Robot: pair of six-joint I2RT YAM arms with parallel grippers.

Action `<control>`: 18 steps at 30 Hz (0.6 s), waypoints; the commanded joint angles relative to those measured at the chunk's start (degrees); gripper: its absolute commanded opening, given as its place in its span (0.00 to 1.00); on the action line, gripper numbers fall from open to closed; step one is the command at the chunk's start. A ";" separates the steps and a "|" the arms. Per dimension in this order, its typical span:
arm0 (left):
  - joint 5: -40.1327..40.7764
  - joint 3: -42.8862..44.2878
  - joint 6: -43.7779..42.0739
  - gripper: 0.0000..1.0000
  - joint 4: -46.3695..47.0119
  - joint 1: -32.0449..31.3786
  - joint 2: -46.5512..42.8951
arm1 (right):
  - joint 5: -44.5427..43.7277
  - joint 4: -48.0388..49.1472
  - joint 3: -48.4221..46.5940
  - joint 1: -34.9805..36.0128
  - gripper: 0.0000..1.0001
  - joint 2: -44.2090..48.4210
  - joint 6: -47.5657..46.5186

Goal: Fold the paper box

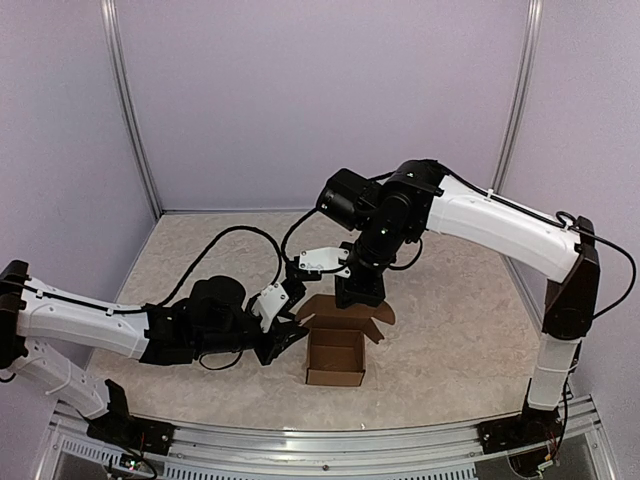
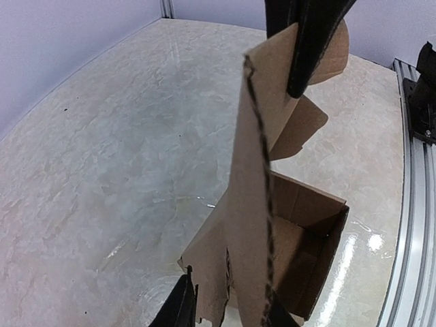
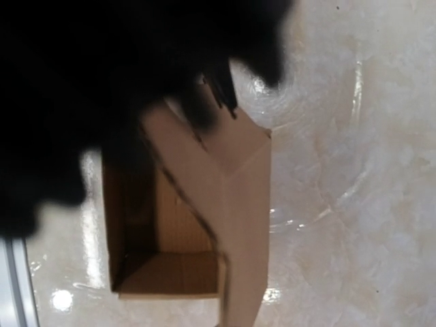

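- Lilac walls close in a pale, marbled bench.
- The left tool reaches in low from the left. Its fingers stand on either side of the near end of an upright flap, which shows edge-on between them. Whether they press the card or only flank it cannot be told.
- The right tool points down from above with its jaws together. In the left wrist view its dark fingers appear to pinch the far upper end of that same flap.
- The paper box sits on the bench between the two tools, near the front and roughly midway across. It is squarish, brown and open at the top, with its hollow inside showing.
- The upright flap rises from the box's back side. Another flap splays outward at the back right corner.
- The right wrist view is mostly blocked by a dark blur, with the box's open cavity below it.
- A metal rail runs along the bench's near edge, where both arms are bolted.
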State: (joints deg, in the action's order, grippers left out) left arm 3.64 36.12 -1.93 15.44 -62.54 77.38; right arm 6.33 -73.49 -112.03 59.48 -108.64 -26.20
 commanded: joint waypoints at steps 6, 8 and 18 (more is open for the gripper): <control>-0.46 1.85 -0.51 0.14 0.56 0.24 0.66 | -0.97 -0.23 -1.35 0.85 0.00 2.72 1.40; -0.43 1.85 -0.61 0.06 0.47 0.17 0.61 | -0.99 -0.08 -1.35 0.85 0.00 2.82 1.54; -0.05 1.69 -0.61 0.00 0.07 0.10 -0.10 | -3.24 5.24 2.69 0.67 0.24 5.85 4.59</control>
State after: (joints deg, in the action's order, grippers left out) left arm 3.49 36.67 -2.24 15.42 -62.54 77.38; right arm 4.93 -72.34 -111.81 59.79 -107.00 -23.51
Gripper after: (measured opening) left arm 0.005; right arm 0.156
